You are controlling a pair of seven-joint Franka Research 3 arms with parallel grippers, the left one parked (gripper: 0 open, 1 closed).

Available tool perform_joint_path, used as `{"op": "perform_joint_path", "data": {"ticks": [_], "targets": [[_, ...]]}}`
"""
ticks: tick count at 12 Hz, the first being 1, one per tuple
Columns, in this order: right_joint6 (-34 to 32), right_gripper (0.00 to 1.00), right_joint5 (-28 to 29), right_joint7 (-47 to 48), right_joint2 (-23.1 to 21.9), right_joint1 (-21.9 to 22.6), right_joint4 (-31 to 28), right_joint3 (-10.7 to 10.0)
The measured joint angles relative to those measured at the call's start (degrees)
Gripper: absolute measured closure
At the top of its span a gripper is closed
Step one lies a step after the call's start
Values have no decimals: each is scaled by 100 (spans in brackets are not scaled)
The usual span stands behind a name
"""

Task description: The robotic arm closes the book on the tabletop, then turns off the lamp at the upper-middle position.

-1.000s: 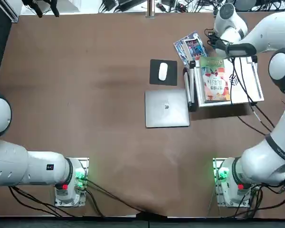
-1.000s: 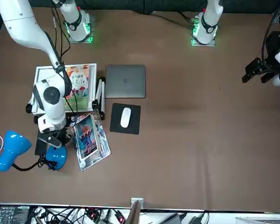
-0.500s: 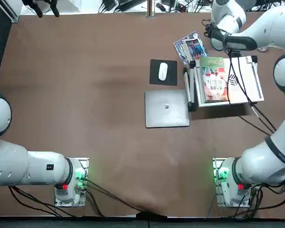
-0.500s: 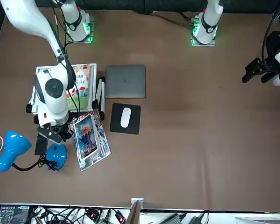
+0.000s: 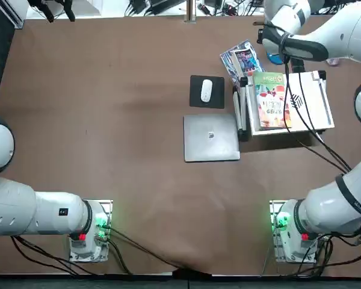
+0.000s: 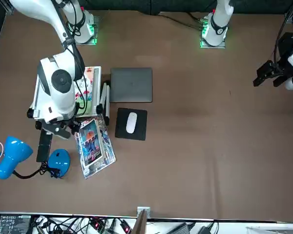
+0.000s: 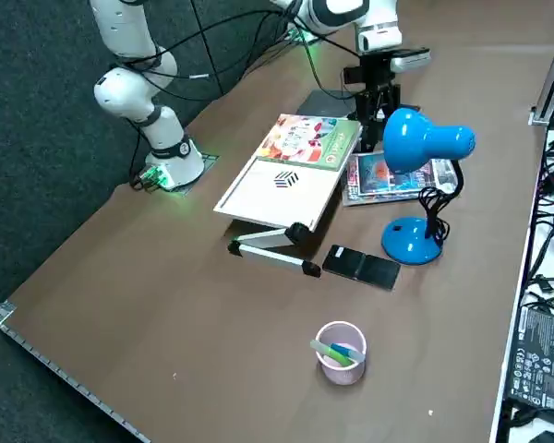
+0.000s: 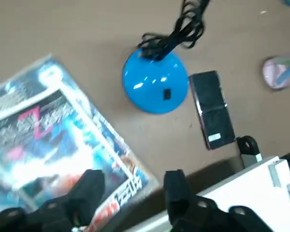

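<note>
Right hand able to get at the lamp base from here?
Probably yes. The right hand is open beside the lamp base, and nothing visible stands between them. The dark square on top, likely the switch, is uncovered. The bundled cable at the base's other side might snag.

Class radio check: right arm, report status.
Right gripper open, empty, above magazines. Book closed on white box. Lamp standing, untouched; whether lit, cannot tell. Magazines lie beside lamp base.
</note>
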Motion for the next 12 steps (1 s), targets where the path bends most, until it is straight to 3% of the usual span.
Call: {"op": "perform_joint_path", "data": {"ticks": [1,2,5,8,12], "targets": [[-241,13,649,-886,-131,-16,25,42],[-395,2,1084,-1342,-266,-73,60,39],[-1213,0,2069,-2572,-877,-354,226,37],[-2069,0,2777,-3069,-1421,-541,379,38],[-2739,0,3561,-3850,-2025,-1037,407,22]]}}
